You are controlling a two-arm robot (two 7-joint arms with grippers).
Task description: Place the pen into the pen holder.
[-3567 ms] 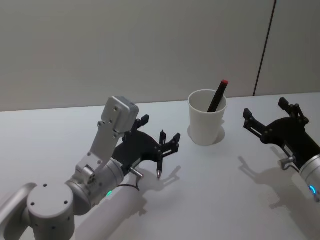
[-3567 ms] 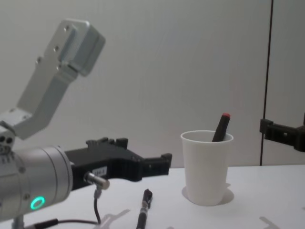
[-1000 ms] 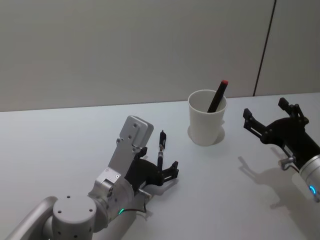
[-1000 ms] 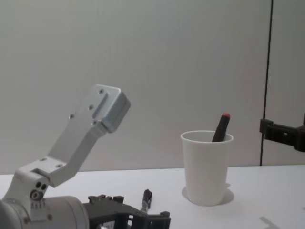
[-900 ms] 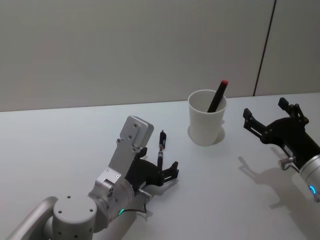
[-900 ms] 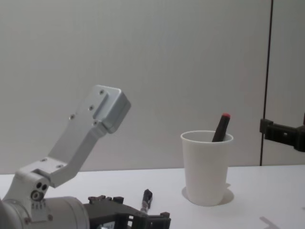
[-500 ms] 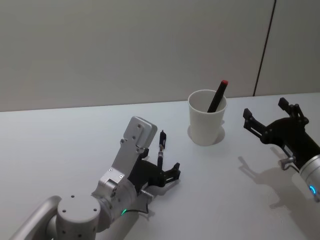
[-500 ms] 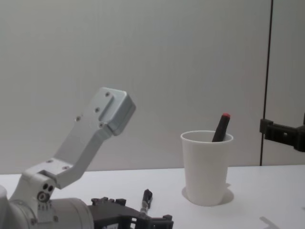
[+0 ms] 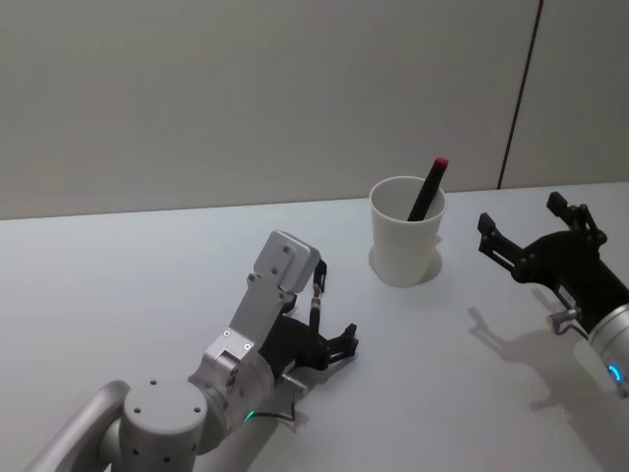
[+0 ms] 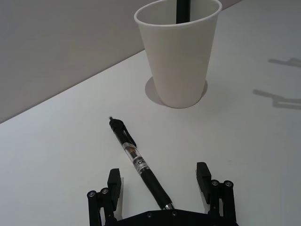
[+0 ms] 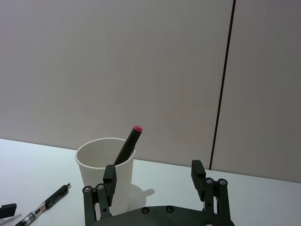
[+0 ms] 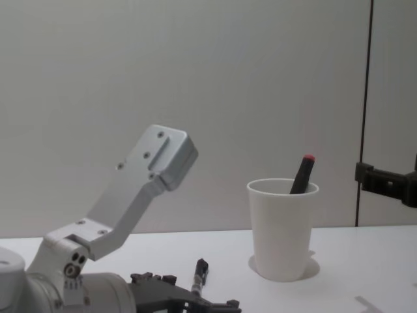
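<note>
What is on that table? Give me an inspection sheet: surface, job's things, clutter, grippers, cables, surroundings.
Surface: white table, smooth and bare around the work.
Job's things: pen lying flat on the table, apart from the pen holder; the pen holder is an upright white paper cup with a red-capped marker leaning inside.
Clutter: nothing seen.
Grippers: left gripper open, low over the table, its fingers either side of the pen's near end; right gripper open, off to the right of the pen holder, holding nothing.
Cables: thin dark cable at the left wrist.
Surroundings: plain grey wall with a dark vertical seam.
</note>
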